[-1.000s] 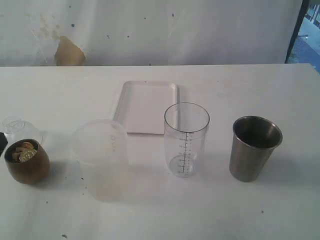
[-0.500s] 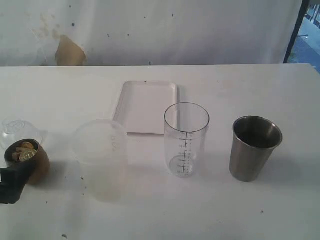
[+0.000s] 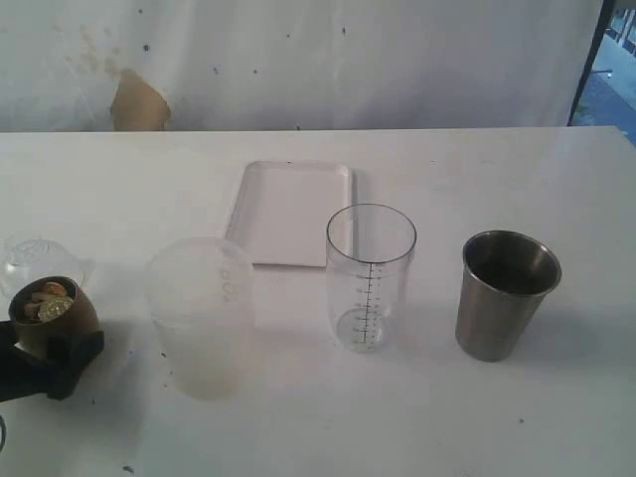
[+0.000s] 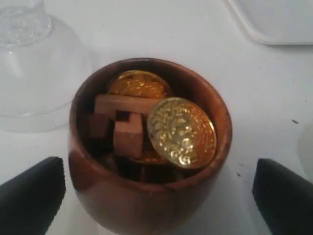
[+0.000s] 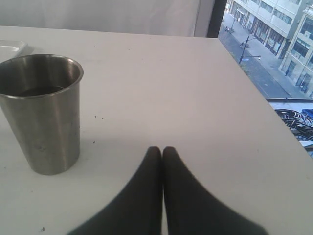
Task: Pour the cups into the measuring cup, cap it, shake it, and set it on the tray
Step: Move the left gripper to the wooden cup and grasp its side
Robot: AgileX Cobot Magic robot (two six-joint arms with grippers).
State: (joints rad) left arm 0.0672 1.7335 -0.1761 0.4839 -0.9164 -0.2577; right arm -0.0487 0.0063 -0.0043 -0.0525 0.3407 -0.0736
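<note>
Wooden cup (image 4: 146, 196) of coins (image 4: 181, 132) stands at the left edge of the table (image 3: 318, 427) between the spread fingers (image 4: 29, 196) of my left gripper (image 4: 159, 169), while my right gripper (image 5: 162, 149), pressed together, is near the steel tumbler (image 5: 44, 117).

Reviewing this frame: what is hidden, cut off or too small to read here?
- Steel tumbler: contents unknown; its interior shows only as dark in the exterior and right wrist views.
- Wooden cup: anything beneath the gold coins and wooden blocks is covered by them, left wrist view.
- Measuring cup: scale figures too small to read, exterior view.
- Right gripper: outside the exterior view's frame.
</note>
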